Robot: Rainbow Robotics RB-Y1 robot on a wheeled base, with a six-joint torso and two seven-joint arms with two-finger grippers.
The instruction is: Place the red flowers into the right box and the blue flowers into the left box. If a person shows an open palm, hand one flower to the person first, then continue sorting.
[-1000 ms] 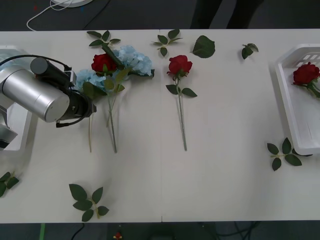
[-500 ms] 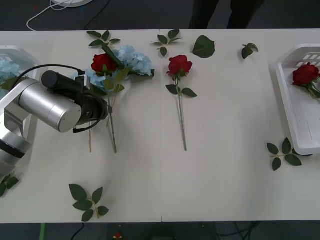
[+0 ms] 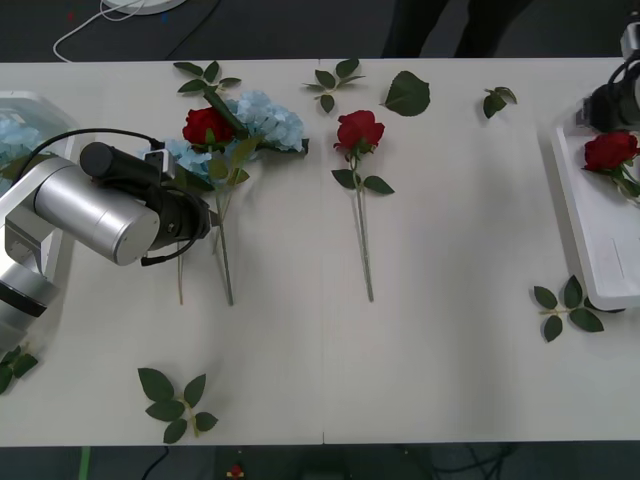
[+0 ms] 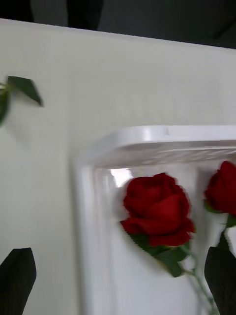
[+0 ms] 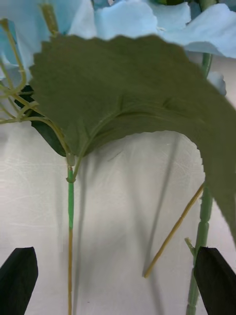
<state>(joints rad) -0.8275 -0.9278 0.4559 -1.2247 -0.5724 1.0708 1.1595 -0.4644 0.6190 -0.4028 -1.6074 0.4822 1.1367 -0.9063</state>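
My left gripper (image 3: 204, 216) hovers low over the flower pile at the table's left, its black fingers open (image 5: 116, 288). Between them lie a thin green stem (image 5: 70, 211) and a second stem (image 5: 201, 231), under a big green leaf (image 5: 123, 98) and pale blue petals (image 5: 128, 19). The pile holds two blue flowers (image 3: 266, 115) and a red flower (image 3: 207, 125). Another red flower (image 3: 360, 131) lies alone mid-table. My right gripper (image 3: 603, 107) is open (image 4: 118, 283) above the right box (image 3: 600, 240), where a red rose (image 4: 157, 209) lies beside a second rose (image 4: 223, 189). The left box (image 3: 28, 98) holds a blue flower (image 3: 14, 135).
Loose leaf sprigs lie scattered: near the front edge (image 3: 175, 400), beside the right box (image 3: 565, 305), and several along the far edge (image 3: 408, 93). A white cable (image 3: 100, 20) lies on the floor beyond the table. The stretch between the lone rose and the right box is bare.
My left arm has shifted only slightly over the flower pile's stems. My right arm has come into view over the right box's far end.
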